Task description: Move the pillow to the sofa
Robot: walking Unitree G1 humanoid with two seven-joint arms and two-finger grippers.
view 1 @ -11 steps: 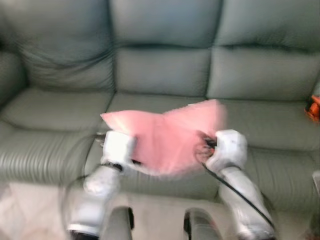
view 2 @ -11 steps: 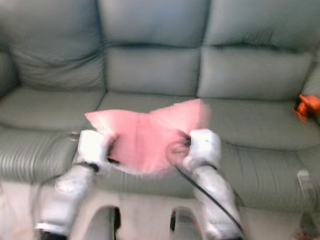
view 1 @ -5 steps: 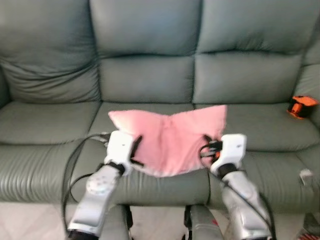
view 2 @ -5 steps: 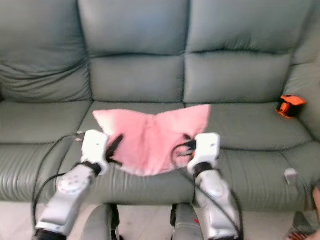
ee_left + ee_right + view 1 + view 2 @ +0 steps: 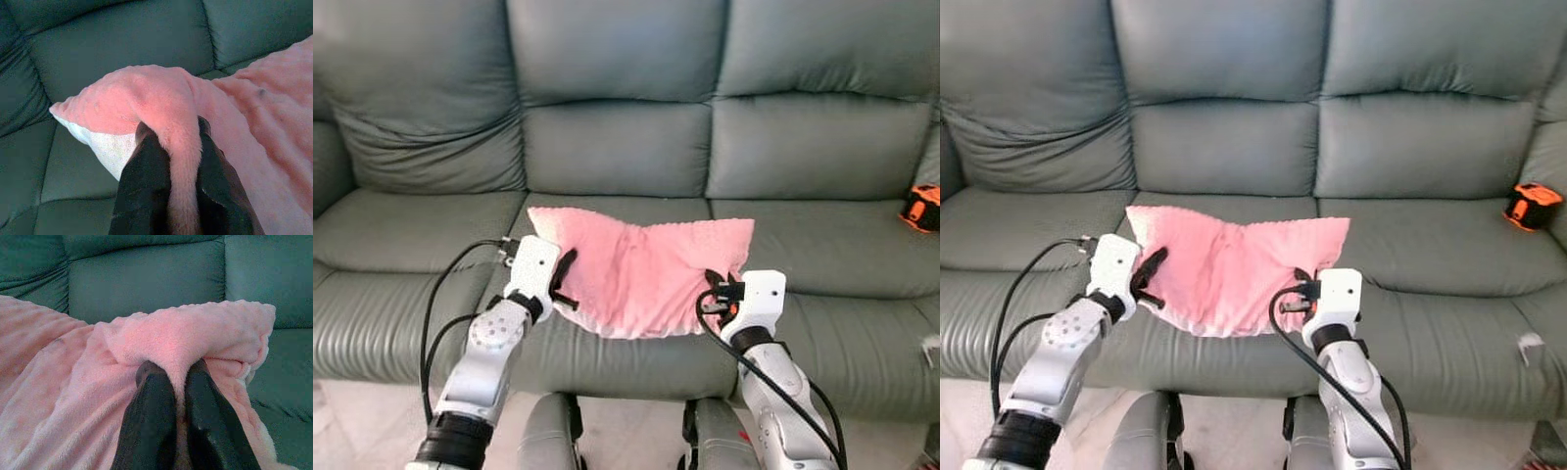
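Pillow (image 5: 641, 274), pink, soft, floppy and probably light, sags over the sofa (image 5: 626, 127); left end effector (image 5: 560, 280) and right end effector (image 5: 717, 290) each pinch a side edge, sensible holds.

Your right gripper (image 5: 178, 377) has both black fingers (image 5: 151, 421) pinched close together on a raised fold of the pink pillow (image 5: 73, 396). The fuzzy fabric bunches up between and over the fingertips. Beyond it you see the grey-green sofa (image 5: 146, 279), its seams dividing the cushions.
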